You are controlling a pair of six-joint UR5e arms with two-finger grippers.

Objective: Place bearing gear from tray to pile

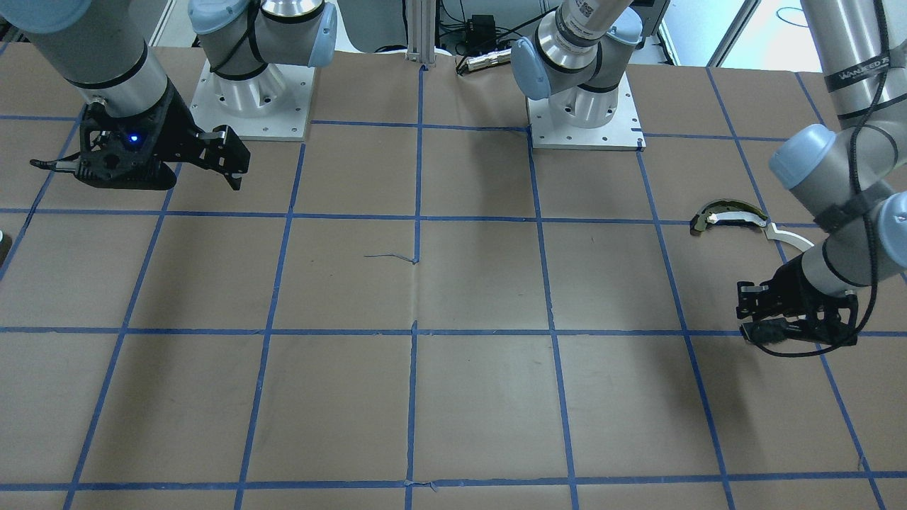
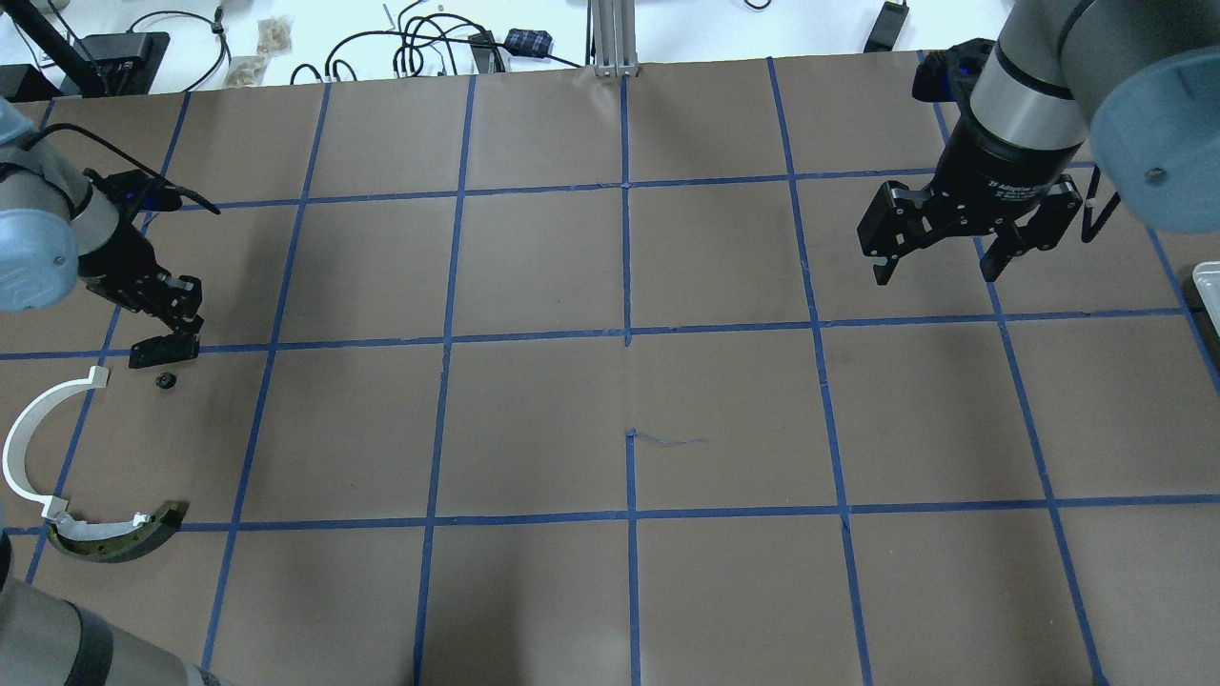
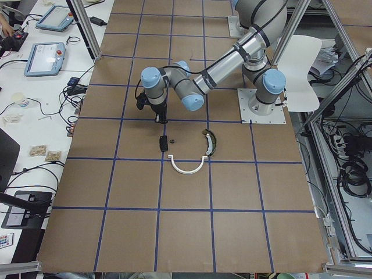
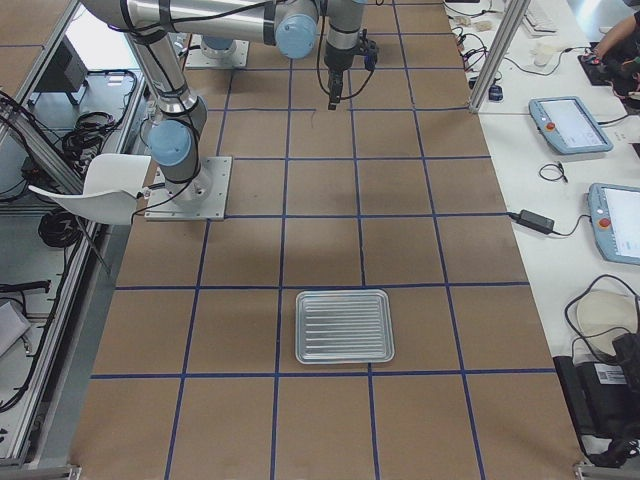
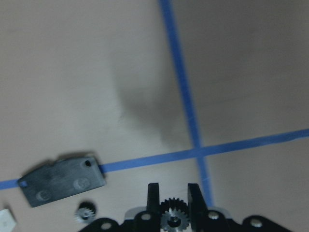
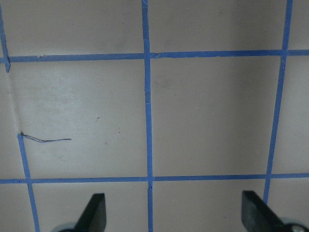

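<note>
My left gripper (image 5: 170,193) is shut on a small grey bearing gear (image 5: 170,216), held between the fingertips just above the table. In the overhead view it (image 2: 176,319) hovers right by the pile. The pile holds a flat black plate (image 5: 63,179), a second small dark gear (image 5: 85,211), a thin white arc strip (image 2: 24,429) and an olive-and-white curved piece (image 2: 119,538). My right gripper (image 2: 939,262) is open and empty, high over the table's right half. The tray (image 4: 345,326) shows empty in the exterior right view.
The table is brown paper with a blue tape grid (image 2: 626,333). The tray's corner (image 2: 1209,286) shows at the overhead view's right edge. Cables and small boxes (image 2: 429,48) lie beyond the far edge. Both arm bases (image 1: 251,99) stand at the robot's side.
</note>
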